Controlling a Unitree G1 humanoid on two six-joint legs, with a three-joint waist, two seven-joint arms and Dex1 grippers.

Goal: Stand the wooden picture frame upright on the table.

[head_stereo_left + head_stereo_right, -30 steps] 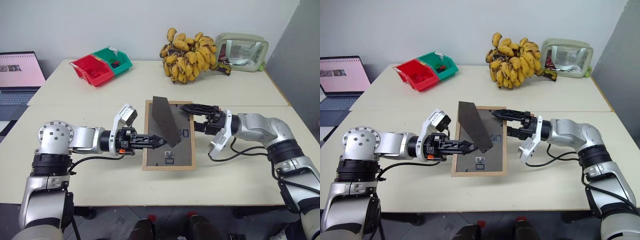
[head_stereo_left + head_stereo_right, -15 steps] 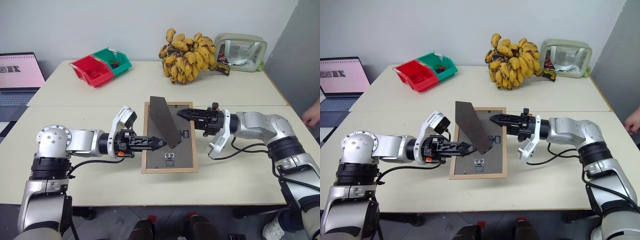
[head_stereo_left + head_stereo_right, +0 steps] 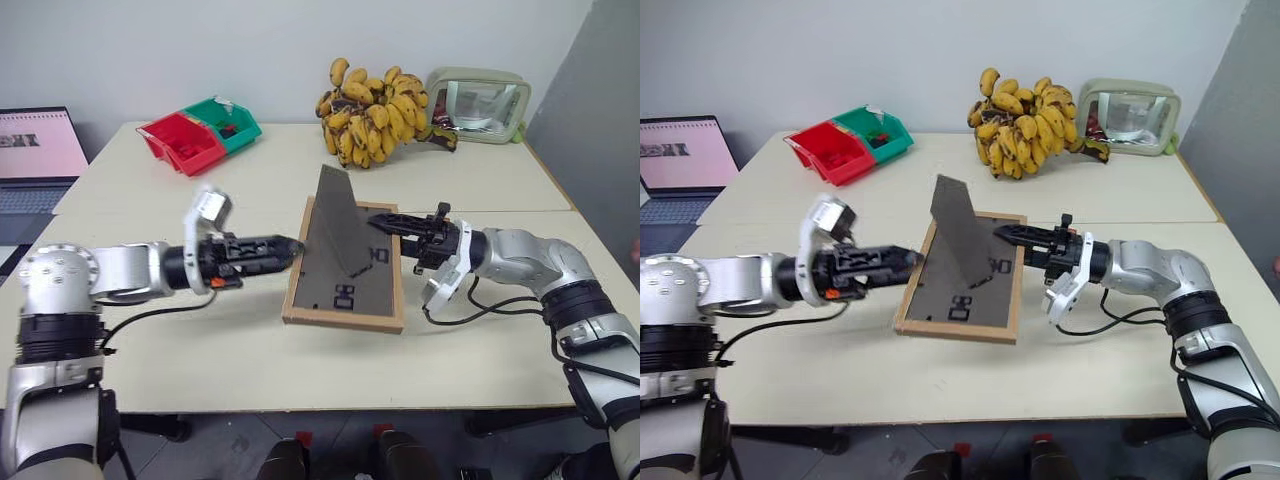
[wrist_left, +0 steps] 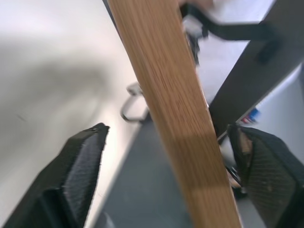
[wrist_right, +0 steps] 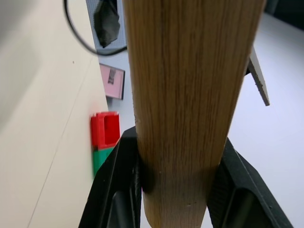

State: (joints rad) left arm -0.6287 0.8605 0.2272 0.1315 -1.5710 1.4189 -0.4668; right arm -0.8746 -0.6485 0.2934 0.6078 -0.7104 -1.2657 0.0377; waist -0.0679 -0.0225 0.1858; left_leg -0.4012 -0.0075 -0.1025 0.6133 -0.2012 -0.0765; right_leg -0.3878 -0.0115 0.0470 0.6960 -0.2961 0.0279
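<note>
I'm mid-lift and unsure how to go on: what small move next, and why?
Probably tip the picture frame further up with the right gripper, which clamps its right rail. The stand is already swung out, the frame's right side is raised, and the left gripper is open at its left edge.

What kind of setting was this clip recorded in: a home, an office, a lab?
Probably an office or lab room set up for robot trials. A plain cream table stands against a bare wall, an open laptop sits at its side, and red and green parts bins share it with bananas.

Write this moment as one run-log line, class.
right pincer: shut on wooden picture frame | left pincer: open at frame's left edge | frame: tilted, stand out, not upright
</note>
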